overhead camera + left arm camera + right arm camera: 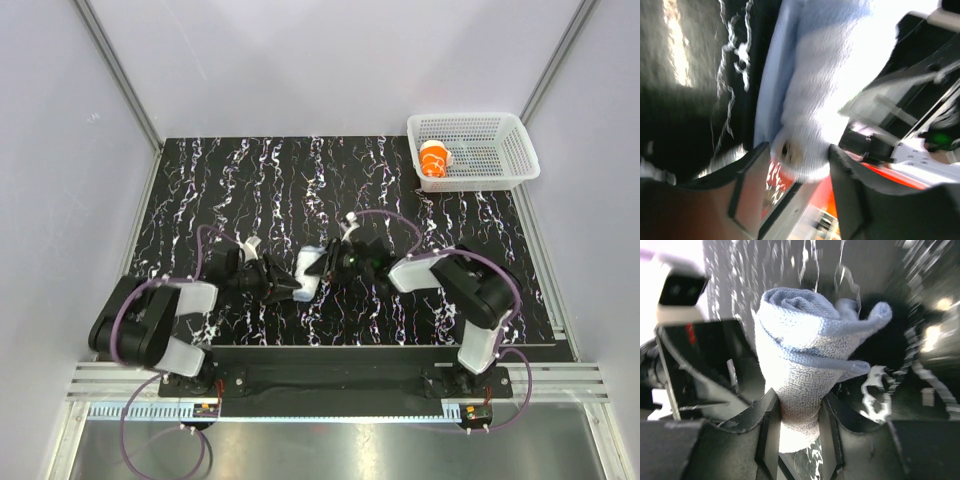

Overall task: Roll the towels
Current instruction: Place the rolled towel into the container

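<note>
- Right wrist view: the blue-grey towel (800, 355), wound into a tight roll, sits pinched at its lower end between the right gripper (799, 400) fingers.
- Left wrist view: the left gripper (799, 150) stands spread around the same roll, with a gap on one side.
- Top view: both grippers meet at mid-table (220, 190). The orange towel (434, 160) lies rolled in the white basket (500, 125), far right.
- Likely step: passing the finished roll to the right arm. Next calls for a firm pinch while carrying it to the basket, or it may unwind.
</note>
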Motion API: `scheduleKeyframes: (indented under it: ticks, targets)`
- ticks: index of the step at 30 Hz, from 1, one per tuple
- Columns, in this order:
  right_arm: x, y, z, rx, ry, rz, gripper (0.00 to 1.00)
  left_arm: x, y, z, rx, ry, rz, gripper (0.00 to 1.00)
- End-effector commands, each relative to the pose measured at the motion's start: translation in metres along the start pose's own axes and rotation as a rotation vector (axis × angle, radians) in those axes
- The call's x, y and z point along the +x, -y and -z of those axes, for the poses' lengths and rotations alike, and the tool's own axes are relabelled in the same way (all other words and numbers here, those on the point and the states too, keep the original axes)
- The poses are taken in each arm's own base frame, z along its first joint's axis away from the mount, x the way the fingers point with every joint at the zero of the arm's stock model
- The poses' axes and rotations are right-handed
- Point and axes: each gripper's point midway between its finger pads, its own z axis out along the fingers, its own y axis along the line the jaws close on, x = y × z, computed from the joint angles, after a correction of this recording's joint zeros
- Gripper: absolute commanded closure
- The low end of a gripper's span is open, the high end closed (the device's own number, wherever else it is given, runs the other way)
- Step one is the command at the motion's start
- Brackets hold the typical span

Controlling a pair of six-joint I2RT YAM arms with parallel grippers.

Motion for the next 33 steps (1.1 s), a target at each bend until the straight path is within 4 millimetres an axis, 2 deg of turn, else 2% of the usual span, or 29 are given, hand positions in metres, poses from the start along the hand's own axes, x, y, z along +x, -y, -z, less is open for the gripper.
scheduleKeyframes:
  ticks: [1,2,3,4,6,7,9,10,11,13,14,15,16,17,18,19,20,21,22,24,25,27,28,29,30,31,33]
  targets:
    - [-0.076,-0.037,0.034,-0.102,0.151,0.096,0.74,0.002,-0.005,0.020,-0.152,0.030,-0.081,0.43]
    - [-0.087,-0.041,0.041,-0.107,0.154,0.107,0.75,0.005,0.004,0.032,-0.165,0.040,-0.104,0.42]
    - [-0.093,-0.045,0.049,-0.125,0.142,0.148,0.75,-0.001,0.009,0.038,-0.188,0.075,-0.132,0.42]
    - [-0.117,-0.047,0.066,-0.127,0.188,0.168,0.76,-0.009,0.031,0.048,-0.162,0.122,-0.219,0.41]
    - [-0.139,-0.052,0.085,-0.104,0.190,0.244,0.80,-0.007,0.033,0.061,-0.207,0.133,-0.257,0.41]
    - [-0.162,-0.058,0.104,-0.081,0.220,0.263,0.81,-0.013,0.050,0.069,-0.191,0.167,-0.303,0.41]
    - [-0.186,-0.062,0.127,-0.062,0.248,0.353,0.85,-0.008,0.051,0.079,-0.224,0.160,-0.330,0.41]
    - [-0.209,-0.079,0.145,-0.071,0.294,0.398,0.85,-0.008,0.056,0.084,-0.221,0.174,-0.353,0.41]
    - [-0.227,-0.059,0.164,-0.011,0.308,0.402,0.87,-0.007,0.060,0.088,-0.227,0.172,-0.355,0.41]
    - [-0.250,-0.059,0.187,0.005,0.323,0.440,0.91,-0.004,0.067,0.095,-0.214,0.179,-0.383,0.41]
    - [-0.274,-0.056,0.211,0.049,0.364,0.478,0.92,-0.002,0.072,0.099,-0.213,0.178,-0.393,0.41]
    - [-0.287,-0.051,0.222,0.076,0.384,0.490,0.93,-0.003,0.073,0.102,-0.220,0.184,-0.414,0.40]
    - [-0.306,-0.054,0.234,0.093,0.414,0.512,0.94,-0.003,0.077,0.106,-0.219,0.194,-0.434,0.40]
    - [-0.313,-0.043,0.242,0.129,0.412,0.512,0.96,-0.003,0.079,0.110,-0.233,0.198,-0.442,0.40]
    - [-0.332,-0.026,0.264,0.174,0.457,0.489,1.00,-0.004,0.082,0.113,-0.236,0.202,-0.471,0.39]
    - [-0.342,-0.011,0.266,0.200,0.459,0.463,1.00,-0.005,0.083,0.115,-0.243,0.203,-0.482,0.39]
    - [-0.356,-0.006,0.280,0.219,0.492,0.447,1.00,-0.004,0.080,0.117,-0.261,0.199,-0.483,0.39]
    - [-0.366,0.008,0.293,0.224,0.511,0.420,1.00,-0.006,0.085,0.119,-0.261,0.205,-0.512,0.39]
    - [-0.375,0.023,0.295,0.228,0.514,0.391,1.00,-0.006,0.084,0.120,-0.265,0.201,-0.520,0.39]
    - [-0.386,0.033,0.297,0.184,0.531,0.358,1.00,-0.005,0.084,0.120,-0.266,0.192,-0.532,0.39]
    - [-0.399,0.050,0.300,0.180,0.552,0.348,1.00,-0.004,0.082,0.118,-0.261,0.182,-0.528,0.39]
    - [-0.409,0.062,0.297,0.134,0.547,0.321,1.00,-0.003,0.083,0.115,-0.242,0.174,-0.528,0.39]
    - [-0.423,0.077,0.294,0.122,0.547,0.309,1.00,-0.003,0.083,0.115,-0.242,0.174,-0.526,0.39]
    - [-0.426,0.083,0.290,0.093,0.529,0.290,1.00,-0.003,0.082,0.115,-0.243,0.174,-0.528,0.39]
    - [-0.428,0.109,0.276,0.091,0.496,0.247,1.00,-0.003,0.082,0.114,-0.242,0.174,-0.526,0.39]
    - [-0.440,0.106,0.279,0.084,0.505,0.272,1.00,-0.003,0.082,0.114,-0.241,0.175,-0.527,0.39]
    - [-0.444,0.126,0.272,0.108,0.486,0.250,1.00,-0.004,0.080,0.111,-0.240,0.168,-0.519,0.39]
